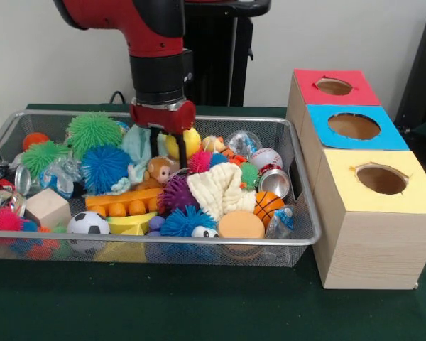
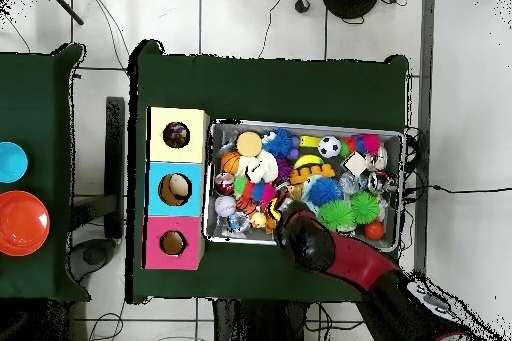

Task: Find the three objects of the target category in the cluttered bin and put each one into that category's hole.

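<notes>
The wire mesh bin [image 1: 302, 238] is full of toys and also shows in the overhead view [image 2: 402, 137]. My gripper [image 1: 169, 158] is open, its fingers lowered into the bin's back middle between the mint towel [image 1: 136, 145] and a yellow duck [image 1: 190, 142], just above a small monkey toy [image 1: 158, 170]. It holds nothing. A dotted multicoloured wad [image 1: 243, 142] lies at the back right. A whitish-grey wad [image 1: 60, 172] lies at the left, and another crinkly wad [image 1: 280, 222] sits in the front right corner. The yellow-topped box's hole [image 1: 381, 179] is right of the bin, and shows in the overhead view [image 2: 176, 135].
The blue-topped box [image 1: 394, 131] and red-topped box [image 1: 305, 85] stand behind the yellow one. The bin also holds a cream waffle towel [image 1: 216, 190], spiky balls [image 1: 103, 168], a football [image 1: 88, 223], a can [image 1: 273, 183] and a wooden block [image 1: 48, 207]. My arm [image 2: 330, 249] covers the bin's near rim in the overhead view.
</notes>
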`<state>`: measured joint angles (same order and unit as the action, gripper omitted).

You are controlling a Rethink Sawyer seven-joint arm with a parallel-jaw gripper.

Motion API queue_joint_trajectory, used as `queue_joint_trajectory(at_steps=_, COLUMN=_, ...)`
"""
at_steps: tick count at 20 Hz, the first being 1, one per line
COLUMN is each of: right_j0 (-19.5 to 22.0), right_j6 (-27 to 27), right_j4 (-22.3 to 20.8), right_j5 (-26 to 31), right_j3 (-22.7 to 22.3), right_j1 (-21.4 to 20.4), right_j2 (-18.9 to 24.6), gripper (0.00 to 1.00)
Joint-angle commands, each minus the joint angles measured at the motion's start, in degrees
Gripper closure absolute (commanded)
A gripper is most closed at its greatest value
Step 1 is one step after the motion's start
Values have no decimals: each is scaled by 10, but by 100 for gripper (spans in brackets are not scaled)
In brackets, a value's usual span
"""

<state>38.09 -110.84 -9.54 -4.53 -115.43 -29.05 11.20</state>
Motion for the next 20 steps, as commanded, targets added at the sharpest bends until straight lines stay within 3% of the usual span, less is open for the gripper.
queue_joint_trajectory(at_steps=1, right_j0=-5, right_j6=-106, right_j4=15, right_j5=56, right_j3=-111, right_j1=75, right_j2=126, gripper=0)
queue_joint_trajectory(at_steps=20, right_j0=5, right_j6=-96, right_j4=25, right_j5=38, right_j3=-88, right_j1=119, right_j2=144, gripper=0)
